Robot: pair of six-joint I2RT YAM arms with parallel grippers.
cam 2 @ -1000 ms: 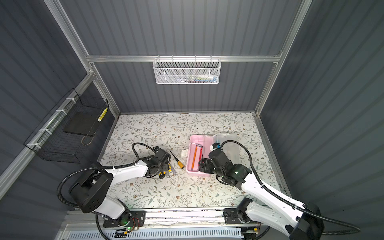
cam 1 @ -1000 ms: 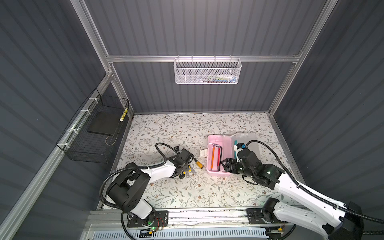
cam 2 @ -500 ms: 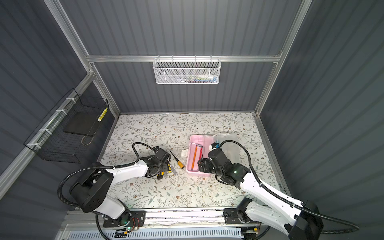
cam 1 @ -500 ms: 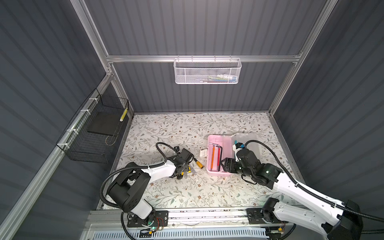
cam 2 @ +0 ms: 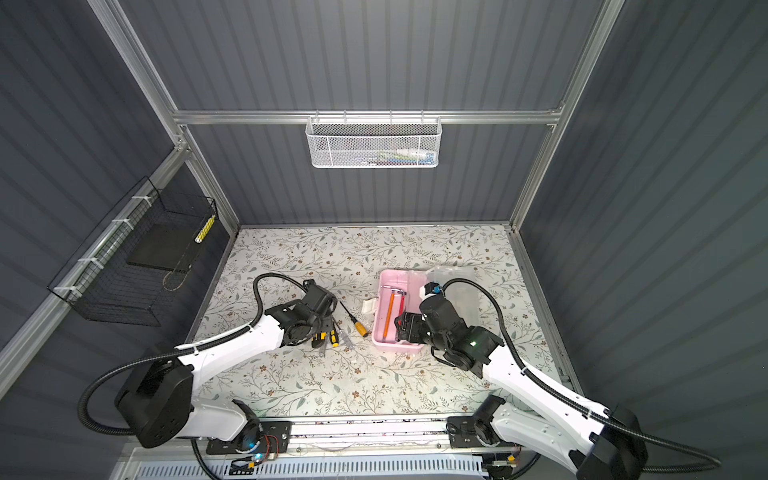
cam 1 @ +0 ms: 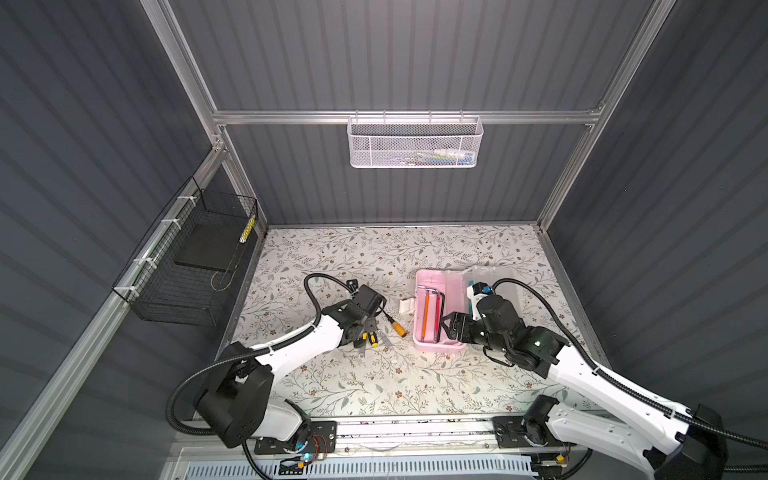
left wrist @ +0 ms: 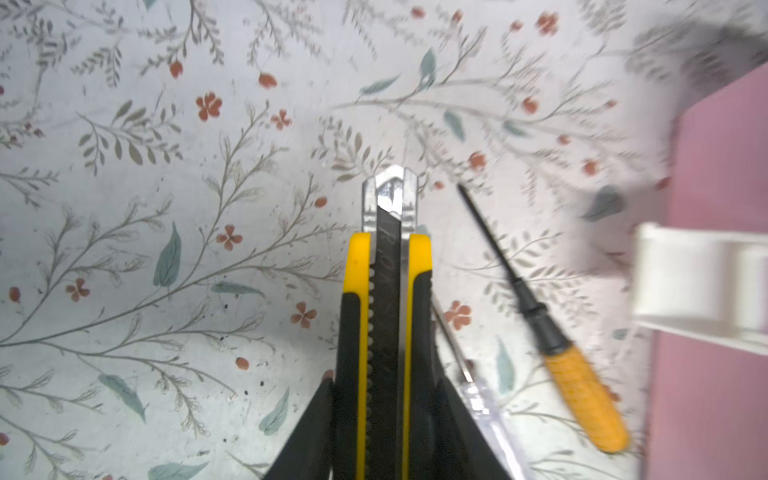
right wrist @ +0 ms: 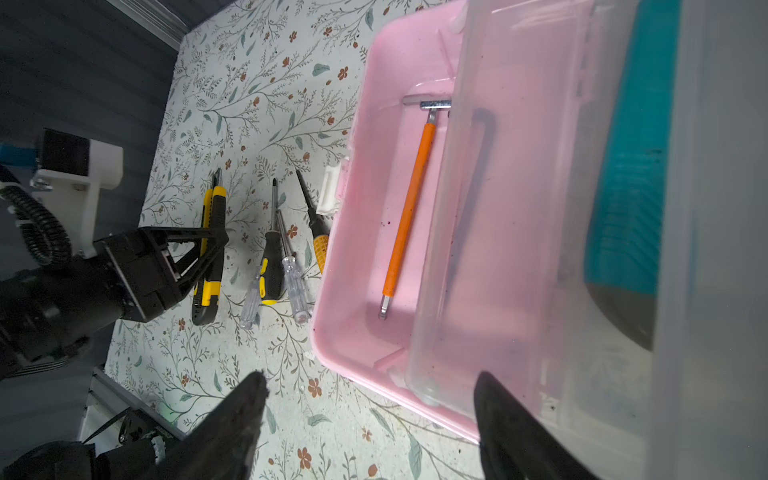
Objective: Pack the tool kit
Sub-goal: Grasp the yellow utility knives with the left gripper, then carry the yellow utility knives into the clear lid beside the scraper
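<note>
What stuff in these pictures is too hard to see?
Things in the white mesh basket: too small behind the mesh, both top views.
The dark hex key: blurred behind the frosted lid, right wrist view.
The teal thing: smeared behind that lid; unidentifiable.
Back end of the utility knife: cut off by the left wrist view's edge.

White links (cam 1: 303,345), black joints (cam 1: 232,401), possibly green LED (cam 1: 538,343)

Only one piece of writing is on show for you: faint stamped letters along the blade (left wrist: 388,266) of the yellow-and-black utility knife (left wrist: 353,316), held in the left gripper. In the left wrist view they are too soft to read with certainty. No other text, label, brand or number is legible.
</note>
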